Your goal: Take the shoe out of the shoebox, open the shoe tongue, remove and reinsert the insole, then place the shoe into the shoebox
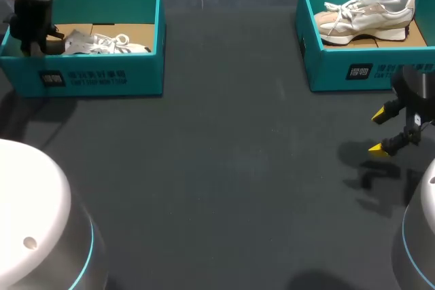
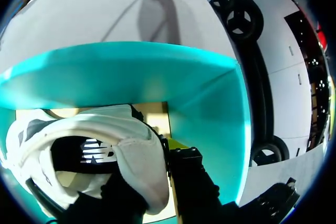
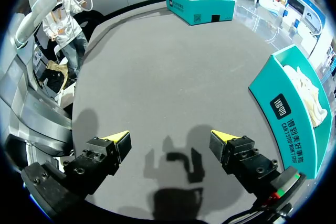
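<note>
A white shoe (image 1: 109, 44) lies in the teal shoebox (image 1: 102, 79) at the table's far left. My left gripper (image 1: 37, 39) reaches down into that box's left end. In the left wrist view, the gripper (image 2: 151, 157) is shut on the heel rim of the shoe (image 2: 79, 129). One yellow-tipped finger (image 2: 174, 145) is outside the heel; the other is hidden inside the shoe's opening. The box's teal wall (image 2: 131, 72) rises ahead. My right gripper (image 1: 380, 131) hangs open and empty over the table at the right, as the right wrist view also shows (image 3: 169, 139).
A second teal shoebox (image 1: 353, 66) stands at the far right with a beige and white sneaker (image 1: 367, 15) in it. It lies just beyond my right gripper, to one side (image 3: 286, 108). Dark table surface (image 1: 224, 168) spreads between the two boxes.
</note>
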Available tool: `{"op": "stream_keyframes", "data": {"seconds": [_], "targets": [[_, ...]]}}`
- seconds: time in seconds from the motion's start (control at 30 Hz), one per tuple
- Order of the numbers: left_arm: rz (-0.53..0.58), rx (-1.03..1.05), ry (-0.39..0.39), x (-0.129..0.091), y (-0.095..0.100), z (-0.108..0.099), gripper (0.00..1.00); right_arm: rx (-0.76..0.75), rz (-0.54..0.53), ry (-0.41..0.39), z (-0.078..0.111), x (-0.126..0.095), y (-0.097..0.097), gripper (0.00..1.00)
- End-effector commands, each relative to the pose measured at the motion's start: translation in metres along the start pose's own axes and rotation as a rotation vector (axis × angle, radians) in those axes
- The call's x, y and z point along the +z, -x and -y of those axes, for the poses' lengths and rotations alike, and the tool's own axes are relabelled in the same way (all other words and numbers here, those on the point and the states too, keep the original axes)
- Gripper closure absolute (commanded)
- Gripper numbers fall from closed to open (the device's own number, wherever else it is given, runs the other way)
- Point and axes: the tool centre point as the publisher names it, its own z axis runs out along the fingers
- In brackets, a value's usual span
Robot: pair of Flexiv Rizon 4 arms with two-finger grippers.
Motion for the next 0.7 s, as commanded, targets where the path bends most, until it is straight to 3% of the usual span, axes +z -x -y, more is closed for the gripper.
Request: {"op": "stream_keyframes", "data": {"seconds": [0.03,0.27,0.7], "targets": [[0.003,0.006,-0.007,0.004,0.005,-0.006,0.95,0.0,0.002,-0.001,0.0,0.0,-0.002,0.0],[0.026,0.021,-0.001,-0.001,0.008,-0.008,0.67,0.0,0.002,-0.001,0.0,0.0,-0.002,0.0],[0.056,0.03,0.025,-0.013,0.005,-0.005,0.52,0.0,0.002,-0.001,0.0,0.0,-0.002,0.0]]}}
